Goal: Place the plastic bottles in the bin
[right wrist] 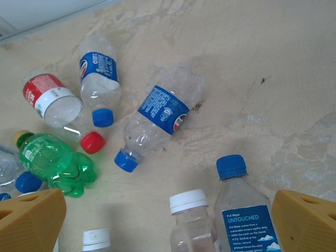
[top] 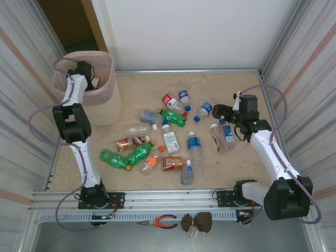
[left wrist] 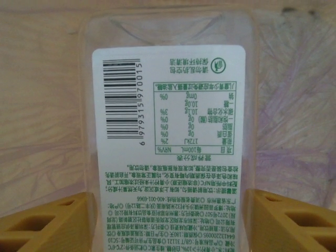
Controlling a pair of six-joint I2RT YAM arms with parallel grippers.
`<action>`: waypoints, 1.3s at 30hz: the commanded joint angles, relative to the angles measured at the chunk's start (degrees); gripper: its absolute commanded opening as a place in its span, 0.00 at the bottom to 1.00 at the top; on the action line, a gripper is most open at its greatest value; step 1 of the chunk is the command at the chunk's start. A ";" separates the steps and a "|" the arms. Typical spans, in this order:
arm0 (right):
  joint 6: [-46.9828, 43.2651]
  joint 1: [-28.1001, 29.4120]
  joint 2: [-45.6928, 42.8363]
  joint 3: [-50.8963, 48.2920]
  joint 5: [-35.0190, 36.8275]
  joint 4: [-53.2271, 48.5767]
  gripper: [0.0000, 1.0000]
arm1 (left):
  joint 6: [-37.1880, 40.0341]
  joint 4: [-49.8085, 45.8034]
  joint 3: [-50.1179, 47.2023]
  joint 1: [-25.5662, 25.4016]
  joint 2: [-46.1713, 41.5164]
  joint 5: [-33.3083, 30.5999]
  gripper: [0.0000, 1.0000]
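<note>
Left arm is over the tall beige bin [top: 107, 107] with a pink liner [left wrist: 42, 105]. The left fingers [left wrist: 47, 220] flank a clear square-sided plastic bottle [left wrist: 168, 131], long axis straight out from the wrist, liner right behind it. Clamped or let go: can't tell. The right fingers [right wrist: 31, 218] are spread wide and hold nothing, above a clear blue-capped bottle [right wrist: 247, 215] lying on the beige worktop [top: 252, 94]. Its cap points away from the wrist, axis square to the finger gap. The right arm is nearer.

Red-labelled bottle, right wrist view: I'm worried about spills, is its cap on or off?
On: the red-labelled bottle has its red cap seated on the neck.
</note>
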 commanded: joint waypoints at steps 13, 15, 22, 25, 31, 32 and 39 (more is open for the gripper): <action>0.07 0.53 -4.95 2.21 1.20 -0.89 0.99 | -3.12 -3.90 5.77 0.23 -14.32 7.62 0.81; 0.03 0.53 -5.11 2.21 1.19 -0.94 0.99 | -3.85 -4.83 7.04 0.23 -16.63 8.77 0.80; -0.20 0.54 -5.37 2.22 1.10 -0.91 0.99 | -6.54 -6.53 8.11 0.14 -24.99 12.52 0.80; -0.29 0.52 -5.38 1.88 1.31 -0.54 0.99 | -8.08 -6.05 6.03 0.14 -29.64 13.27 0.80; 0.03 0.53 -4.55 1.87 0.77 0.35 0.99 | -18.33 1.69 -2.86 0.16 -40.68 15.57 0.83; 0.53 0.36 -4.41 1.99 0.40 0.40 0.99 | -20.83 3.54 -4.74 0.19 -42.81 15.93 0.83; 1.99 -0.68 -5.13 2.14 -1.87 0.04 0.99 | -38.17 10.63 -18.29 -2.88 -56.21 8.21 0.82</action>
